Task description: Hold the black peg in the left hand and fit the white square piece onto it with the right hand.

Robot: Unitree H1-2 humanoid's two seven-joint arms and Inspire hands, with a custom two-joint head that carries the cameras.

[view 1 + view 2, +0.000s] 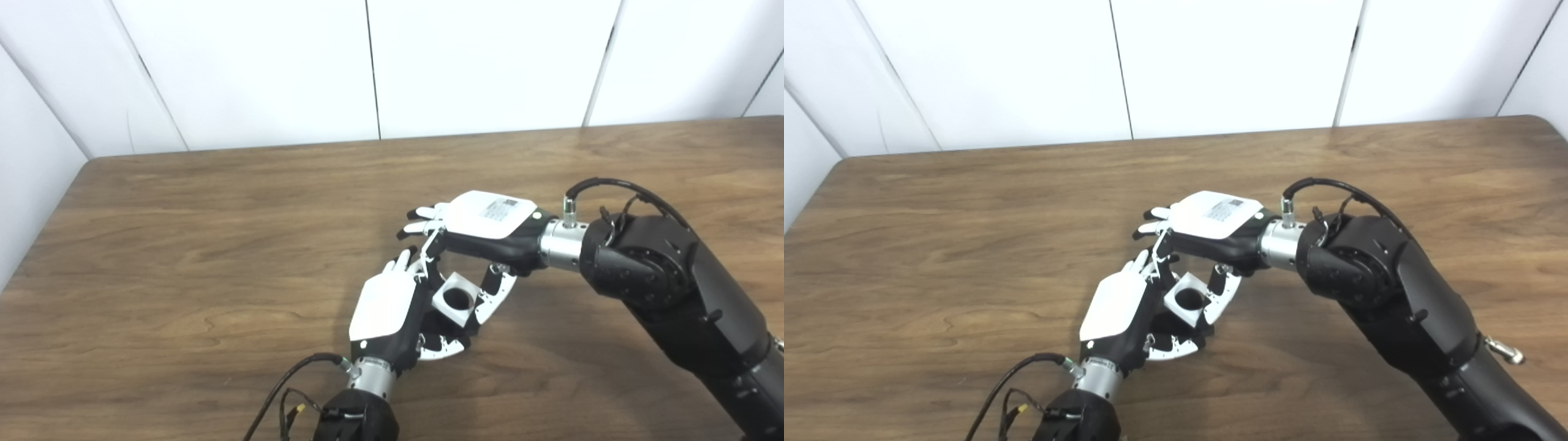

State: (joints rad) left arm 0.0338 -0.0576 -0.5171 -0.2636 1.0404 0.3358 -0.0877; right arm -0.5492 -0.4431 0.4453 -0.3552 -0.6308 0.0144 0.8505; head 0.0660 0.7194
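The white square piece [449,304] with a round hole sits between my two hands near the table's middle front. My right hand [490,229] reaches in from the right, palm down, with its thumb [497,293] on the piece's right side and its fingers [430,254] on the left side. My left hand [392,309] comes up from below, its fingers curled under the piece. The black peg [455,299] shows as a dark patch in the hole and below the piece; the rest is hidden by the piece and the black fingers.
The wooden table [214,245] stretches wide to the left and behind the hands. White wall panels [367,61] stand along its far edge. My right forearm [686,300] crosses the table's right front.
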